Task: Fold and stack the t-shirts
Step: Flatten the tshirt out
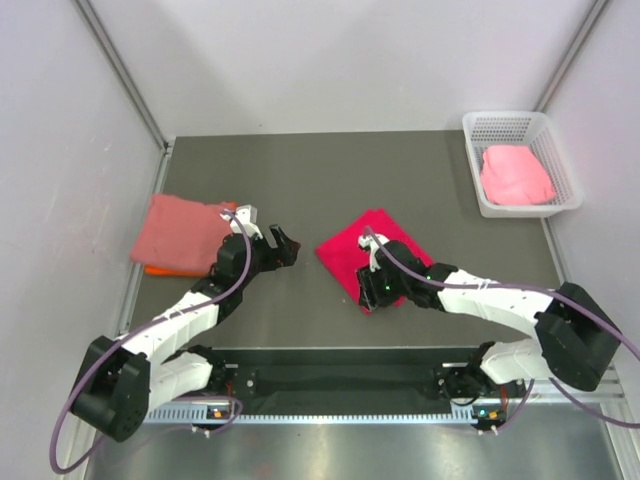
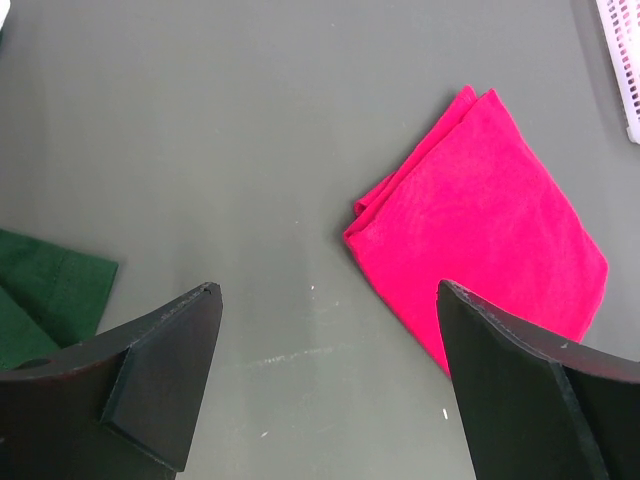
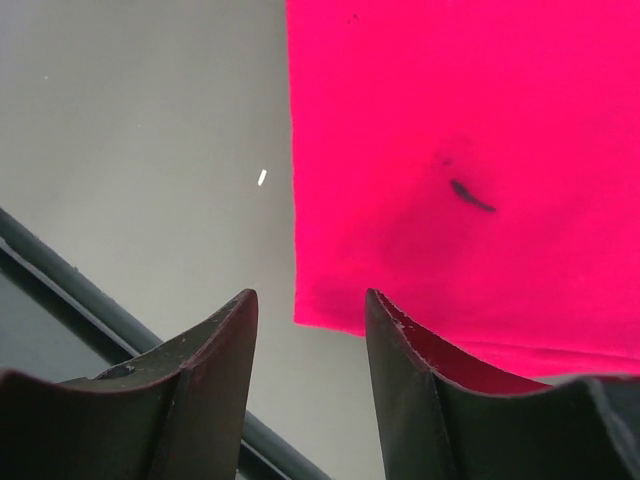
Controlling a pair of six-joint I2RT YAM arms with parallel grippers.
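Note:
The bright crimson-pink t-shirt (image 1: 368, 248) lies folded in a square at the table's middle. It also shows in the left wrist view (image 2: 480, 220) and the right wrist view (image 3: 470, 150). My right gripper (image 1: 372, 292) is closing just over its near corner, and the cloth's edge lies between the fingertips (image 3: 310, 300). My left gripper (image 1: 283, 245) is open and empty, left of that shirt, above bare table (image 2: 325, 300). The dusty salmon t-shirt (image 1: 185, 232) lies folded on the orange t-shirt (image 1: 158, 270) at the left. The light pink t-shirt (image 1: 515, 175) lies bunched in the basket.
The white mesh basket (image 1: 474, 160) stands at the back right, and its corner shows in the left wrist view (image 2: 622, 60). A dark green patch (image 2: 45, 295) sits at that view's left edge. The table's front rail (image 3: 60, 270) runs close under my right gripper. Walls close in both sides.

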